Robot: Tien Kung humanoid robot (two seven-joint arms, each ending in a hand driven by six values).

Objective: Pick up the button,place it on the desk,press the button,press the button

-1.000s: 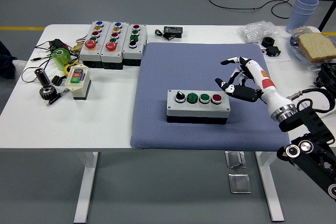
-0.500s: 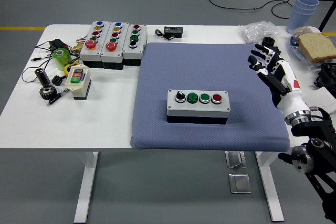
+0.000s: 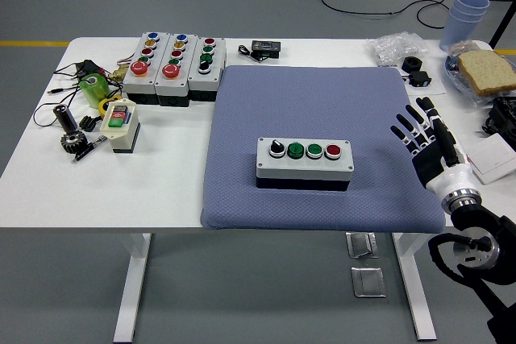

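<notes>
Spreading wide and holding nothing, the fingers point(image 3: 421, 128) of the right hand point(image 3: 427, 147) hover over the blue mat's point(image 3: 314, 102) 3 o'clock edge; its arm is cut off at the frame's corner. At 9 o'clock from the hand, well apart, the button box point(image 3: 305, 163) sits on the mat. Open mat surrounds it on the worktop point(image 3: 105, 191). At 1 o'clock a plate, partly cut off, holds bread point(image 3: 486, 70).

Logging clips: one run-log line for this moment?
right hand: open, empty, right of mat | grey four-button control box: on blue-grey fabric mat, untouched | left hand: unseen
</notes>
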